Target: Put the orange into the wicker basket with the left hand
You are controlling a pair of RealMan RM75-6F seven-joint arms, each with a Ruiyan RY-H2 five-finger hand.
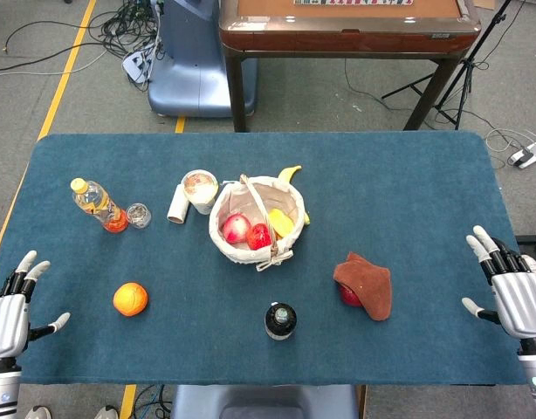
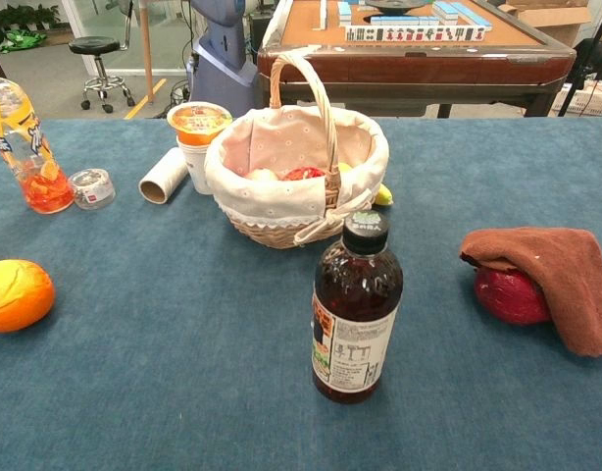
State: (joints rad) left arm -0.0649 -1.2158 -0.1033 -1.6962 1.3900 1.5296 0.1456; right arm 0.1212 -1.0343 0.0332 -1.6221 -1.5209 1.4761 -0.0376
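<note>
Nothing of the task is done yet. From the head view, my left hand (image 1: 10, 307) lies wide and empty at the table's (image 1: 425, 175) eight o'clock corner, my right hand (image 1: 511, 286) equally spread at four o'clock; the orange (image 1: 130, 298) sits untouched, at eight o'clock from the wicker basket (image 1: 255, 220). From the chest view, the orange (image 2: 18, 293) lies at nine o'clock; the dark bottle's (image 2: 355, 312) label is too small to read.

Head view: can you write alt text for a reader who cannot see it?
A round orange lies on the blue-covered table, untouched, near the robot's open left hand at the table's edge. The cloth-lined wicker basket with fruit stands mid-table, a dark capped bottle in front of it. The open right hand rests opposite.
</note>
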